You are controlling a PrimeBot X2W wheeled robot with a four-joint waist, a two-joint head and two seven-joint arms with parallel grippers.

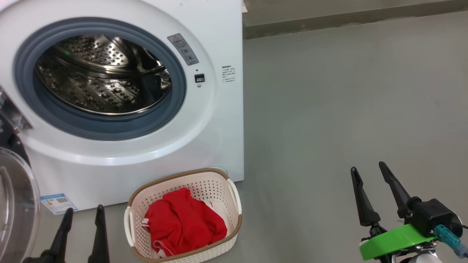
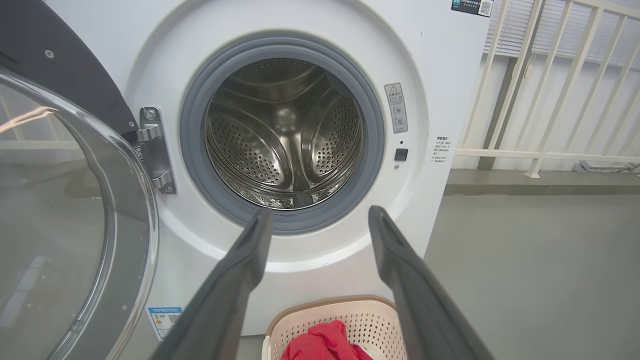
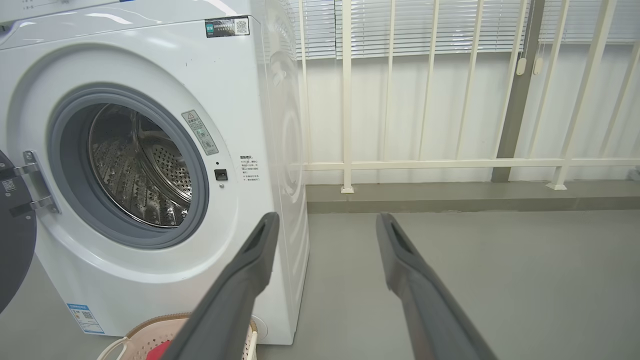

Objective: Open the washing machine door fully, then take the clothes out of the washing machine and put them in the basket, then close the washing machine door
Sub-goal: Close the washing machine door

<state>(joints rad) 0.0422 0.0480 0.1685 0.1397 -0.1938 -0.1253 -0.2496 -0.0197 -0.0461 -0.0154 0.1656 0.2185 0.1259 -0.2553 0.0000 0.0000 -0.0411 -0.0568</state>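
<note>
Big white front-loading washing machine (image 1: 215,128) standing open, both arms sitting low.
Far left, its round washing machine door (image 1: 16,204), glossy black rim around a clear glass bowl, is hanging swung wide on the hinge. Just beside it, left pincer (image 1: 84,211) is sitting with long dark fingers spread, gripping nothing. Perforated steel drum (image 1: 98,91) is showing through the grey rubber ring (image 1: 178,91). Small cream perforated plastic basket (image 1: 214,188) with brown rim is standing on the grey floor (image 1: 347,91) just in front of the machine's right corner, bright red fabric clothes (image 1: 182,223) lying bunched inside. Far right, right pincer (image 1: 368,167) is hovering over the floor, well apart, fingers spread, gripping nothing.
</note>
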